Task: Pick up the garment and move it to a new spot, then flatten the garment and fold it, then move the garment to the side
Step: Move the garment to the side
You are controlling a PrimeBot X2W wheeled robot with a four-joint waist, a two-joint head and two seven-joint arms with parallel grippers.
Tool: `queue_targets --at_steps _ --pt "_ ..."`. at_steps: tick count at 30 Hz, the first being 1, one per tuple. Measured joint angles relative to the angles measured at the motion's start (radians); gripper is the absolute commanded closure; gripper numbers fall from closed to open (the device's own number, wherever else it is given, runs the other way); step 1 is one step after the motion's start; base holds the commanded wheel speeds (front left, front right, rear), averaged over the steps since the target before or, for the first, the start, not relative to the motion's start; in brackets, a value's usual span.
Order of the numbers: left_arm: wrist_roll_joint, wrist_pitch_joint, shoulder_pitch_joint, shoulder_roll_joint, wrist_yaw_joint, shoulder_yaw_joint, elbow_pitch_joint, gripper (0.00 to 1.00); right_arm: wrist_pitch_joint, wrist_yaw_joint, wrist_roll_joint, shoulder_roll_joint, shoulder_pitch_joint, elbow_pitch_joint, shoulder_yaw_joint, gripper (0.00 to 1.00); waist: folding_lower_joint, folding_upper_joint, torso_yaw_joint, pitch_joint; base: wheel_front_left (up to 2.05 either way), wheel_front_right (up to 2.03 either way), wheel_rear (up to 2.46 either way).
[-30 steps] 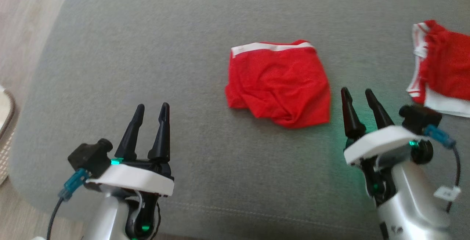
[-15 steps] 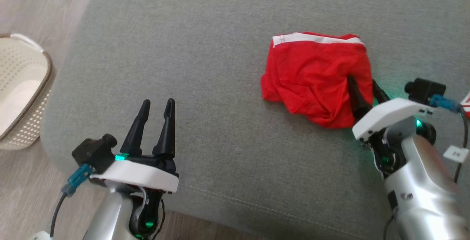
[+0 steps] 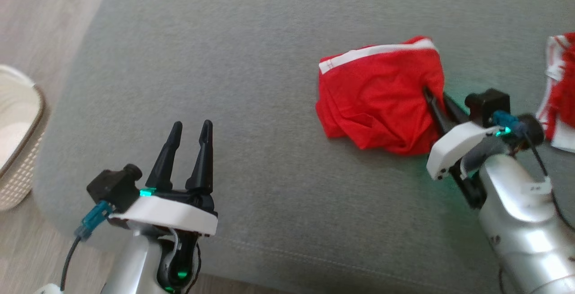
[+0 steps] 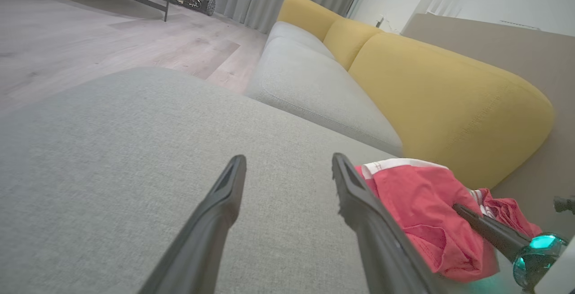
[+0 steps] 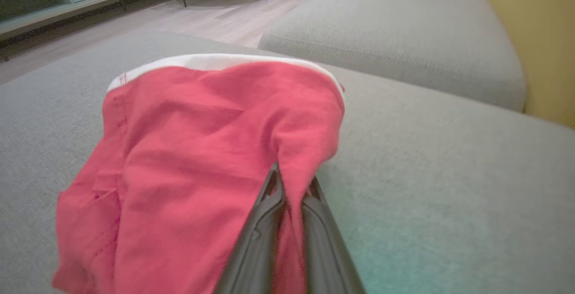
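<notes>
The garment [image 3: 377, 96] is a crumpled pair of red shorts with a white waistband, lying on the grey cushion [image 3: 251, 69] right of centre. My right gripper [image 3: 435, 97] is shut on a pinch of red cloth at the garment's right edge; in the right wrist view the cloth [image 5: 197, 150] rises between the closed fingers [image 5: 265, 222]. My left gripper [image 3: 191, 127] hovers open over the cushion's near left part, well apart from the garment, which lies right of its fingers [image 4: 368, 208] in the left wrist view [image 4: 417, 204].
A second red and white garment [image 3: 559, 87] lies at the cushion's right edge. A pale perforated basket [image 3: 18, 141] stands on the wooden floor to the left. Behind are another grey seat [image 4: 314, 91] and yellow backrests [image 4: 449, 100].
My right gripper reached onto the garment's right edge and shut on the cloth, bunching it. The head camera shifted. The left gripper stayed open and still.
</notes>
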Motion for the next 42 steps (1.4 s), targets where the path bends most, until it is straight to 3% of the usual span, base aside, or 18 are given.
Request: queue_targets --at_steps 6,13,20,27,35,36,37,38,42 --pt "0.009 0.0 0.0 0.0 0.0 0.001 -0.017 0.0 -0.01 0.0 -0.065 -0.071 -0.047 -0.04 0.03 1.0 0.0 0.0 -0.074 -0.012 0.0 0.0 0.0" --pt "0.021 0.0 -0.037 0.0 -0.002 -0.005 -0.043 0.0 0.081 0.0 -0.052 -0.202 -0.12 -0.114 0.027 1.0 0.0 0.0 -0.169 0.019 0.0 0.0 0.0" --pt "0.028 0.0 -0.105 0.0 -0.008 -0.006 -0.06 0.0 0.161 0.0 -0.043 -0.309 -0.189 -0.14 -0.005 1.0 0.0 0.0 -0.221 0.088 0.0 0.0 0.0" --pt "0.037 0.0 -0.152 0.0 -0.015 -0.005 -0.058 0.0 0.258 0.0 -0.049 -0.34 -0.238 -0.137 -0.096 1.0 0.0001 0.0 -0.255 0.183 0.0 0.0 0.0" --pt "0.037 0.0 -0.162 0.0 -0.016 0.0 -0.046 0.0 0.356 0.0 -0.125 -0.351 -0.239 -0.096 -0.222 1.0 0.0 0.0 -0.251 0.206 0.0 0.0 0.0" --pt "0.037 0.0 -0.163 0.0 -0.016 0.0 -0.045 0.0 0.365 0.0 -0.128 -0.344 -0.239 -0.095 -0.245 0.89 0.0 0.0 -0.251 0.205 0.0 0.0 0.0" --pt "0.037 0.0 -0.163 0.0 -0.016 0.0 -0.042 0.0 0.374 0.0 -0.128 -0.337 -0.239 -0.09 -0.256 0.39 0.0001 0.0 -0.25 0.204 0.0 0.0 0.0" --pt "0.037 0.0 -0.163 0.0 -0.016 0.0 -0.04 0.0 0.379 0.0 -0.128 -0.323 -0.239 -0.084 -0.271 0.0 0.0 0.0 -0.249 0.201 0.0 0.0 0.0" --pt "0.037 0.0 -0.163 0.0 -0.016 0.0 -0.031 0.0 0.413 0.0 -0.166 -0.292 -0.233 -0.066 -0.31 0.0 0.0 0.0 -0.247 0.183 0.0 0.0 0.0"
